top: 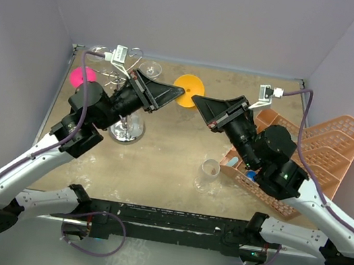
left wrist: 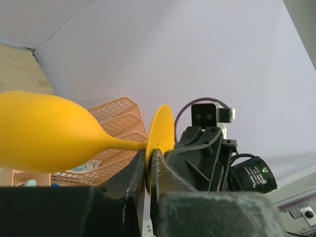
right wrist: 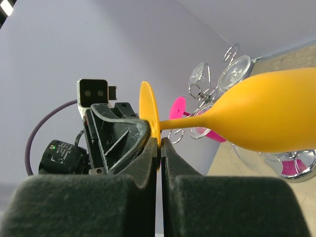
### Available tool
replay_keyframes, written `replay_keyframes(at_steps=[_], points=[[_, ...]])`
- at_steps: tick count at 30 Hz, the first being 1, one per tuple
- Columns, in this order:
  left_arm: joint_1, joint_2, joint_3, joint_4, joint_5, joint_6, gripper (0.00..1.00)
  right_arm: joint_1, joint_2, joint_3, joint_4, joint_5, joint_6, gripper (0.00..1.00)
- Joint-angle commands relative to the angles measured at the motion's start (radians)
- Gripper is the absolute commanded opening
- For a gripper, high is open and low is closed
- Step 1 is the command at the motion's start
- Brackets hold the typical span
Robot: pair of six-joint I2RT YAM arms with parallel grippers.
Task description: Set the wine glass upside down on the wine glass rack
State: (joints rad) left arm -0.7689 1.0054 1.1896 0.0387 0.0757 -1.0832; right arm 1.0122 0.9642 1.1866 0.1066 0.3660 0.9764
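Observation:
The wine glass (top: 190, 81) is orange plastic and is held in the air between both arms. Its round foot faces the top camera and its bowl is hidden behind the foot. My left gripper (top: 178, 95) is shut on the foot's rim, with the bowl (left wrist: 44, 131) stretching away in the left wrist view. My right gripper (top: 196, 99) is shut on the opposite rim of the foot (right wrist: 148, 111). The chrome wine glass rack (top: 126, 131) stands at the back left under my left arm. It also shows in the right wrist view (right wrist: 207, 94).
A pink glass (top: 82, 77) and clear glasses (top: 151, 70) hang on the rack's scroll arms. A clear glass (top: 210, 171) stands upright on the table near the middle front. A peach plastic crate (top: 324, 151) lies at the right. Purple walls close in on three sides.

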Motion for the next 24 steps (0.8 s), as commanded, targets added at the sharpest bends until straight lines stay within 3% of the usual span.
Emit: replay_keyframes(at_steps=[1, 3, 10, 12, 16, 24], points=[[-0.003, 0.014, 0.061, 0.069, 0.046, -0.006, 0.00, 0.000, -0.007, 0.006, 0.050, -0.019, 0.004, 0.00], [-0.003, 0.034, 0.089, 0.060, 0.061, -0.006, 0.00, 0.000, -0.009, 0.005, 0.049, -0.015, 0.007, 0.00], [0.002, 0.116, 0.229, -0.012, 0.035, 0.056, 0.00, 0.000, -0.040, -0.004, 0.014, 0.043, 0.034, 0.51], [0.013, 0.153, 0.292, -0.045, 0.027, 0.078, 0.00, 0.000, -0.067, -0.027, 0.037, 0.044, 0.010, 0.61], [0.078, 0.230, 0.378, -0.066, 0.055, 0.061, 0.00, 0.000, -0.121, -0.088, 0.083, 0.038, -0.001, 0.67], [0.265, 0.363, 0.444, -0.015, 0.133, -0.068, 0.00, 0.000, -0.174, -0.108, 0.056, 0.061, 0.006, 0.68]])
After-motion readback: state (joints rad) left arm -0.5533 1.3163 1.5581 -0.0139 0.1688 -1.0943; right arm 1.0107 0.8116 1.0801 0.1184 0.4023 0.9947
